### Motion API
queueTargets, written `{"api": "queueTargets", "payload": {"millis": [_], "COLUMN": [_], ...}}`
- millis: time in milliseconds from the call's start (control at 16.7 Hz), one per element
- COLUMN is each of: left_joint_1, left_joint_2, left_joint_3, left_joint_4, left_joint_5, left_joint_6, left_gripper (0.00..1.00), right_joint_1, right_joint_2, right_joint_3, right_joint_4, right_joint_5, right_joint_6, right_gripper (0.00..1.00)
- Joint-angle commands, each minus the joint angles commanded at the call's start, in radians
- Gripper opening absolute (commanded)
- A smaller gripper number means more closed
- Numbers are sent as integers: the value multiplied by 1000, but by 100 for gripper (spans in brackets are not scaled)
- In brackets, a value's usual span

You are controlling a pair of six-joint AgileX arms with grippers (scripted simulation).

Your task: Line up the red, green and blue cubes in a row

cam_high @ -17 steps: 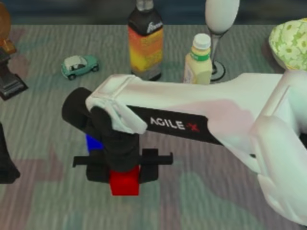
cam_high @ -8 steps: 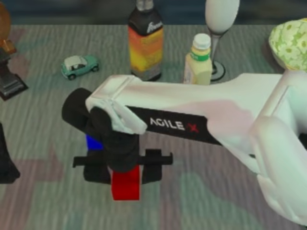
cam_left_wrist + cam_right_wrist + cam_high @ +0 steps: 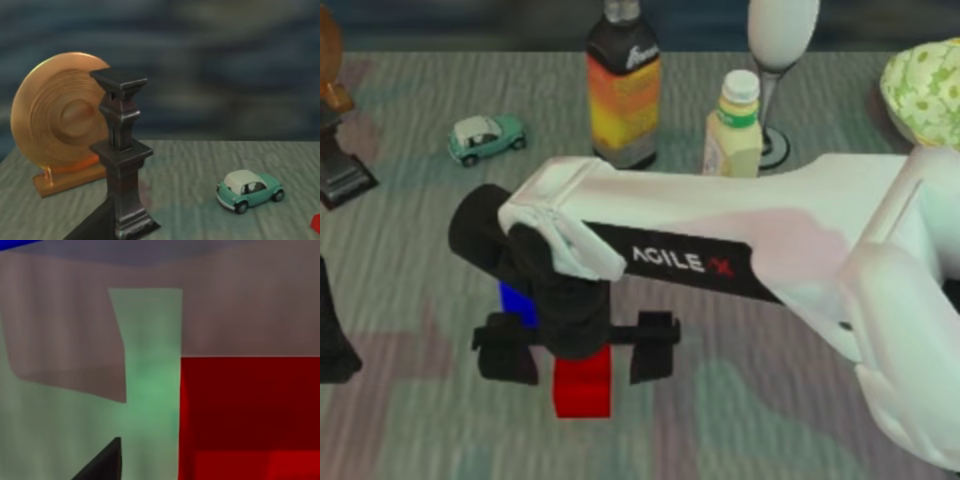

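Red cube (image 3: 582,388) between spread right claw (image 3: 578,350); wrist view shows gap.

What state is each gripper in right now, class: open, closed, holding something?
Right gripper: open, fingers spread either side of the red cube, not gripping it.
Left gripper: open; only a dark part of that arm shows at the top view's left edge.

red cube (image 3: 582,388) flat on table, blue cube (image 3: 516,302) just behind, half hidden

my right arm (image 3: 740,240) white glossy shell, black band reading "agile x" with red x, black wrist, black blocky pincer (image 3: 578,345).
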Motion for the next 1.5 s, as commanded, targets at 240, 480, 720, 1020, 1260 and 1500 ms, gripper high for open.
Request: {"api": "queueTargets", "payload": {"millis": [240,480,720,1020,1260,1500], "left_joint_1": [0,0,0,0,0,0], "left_joint_2": [0,0,0,0,0,0], "left_joint_3": [0,0,0,0,0,0], "left_joint_4": [0,0,0,0,0,0], "left_joint_5": [0,0,0,0,0,0], "left_joint_6": [0,0,0,0,0,0], "left_gripper": [100,100,100,100,100,100], "right_joint_1": [-1,5,10,-2,-89,-257], "right_joint_2": [-2,-27,-49,-47,-66,-105], "right_joint_3": [17,126,193,189,153,69], "right_joint_4": [-18,-164,-242,-238,-220,-187], "right_joint_5": [0,-1,-1,-1,-2,-8], "right_joint_6": [2,5,2,-10,-148,-451], "right_gripper": [100,100,100,100,100,100]}}
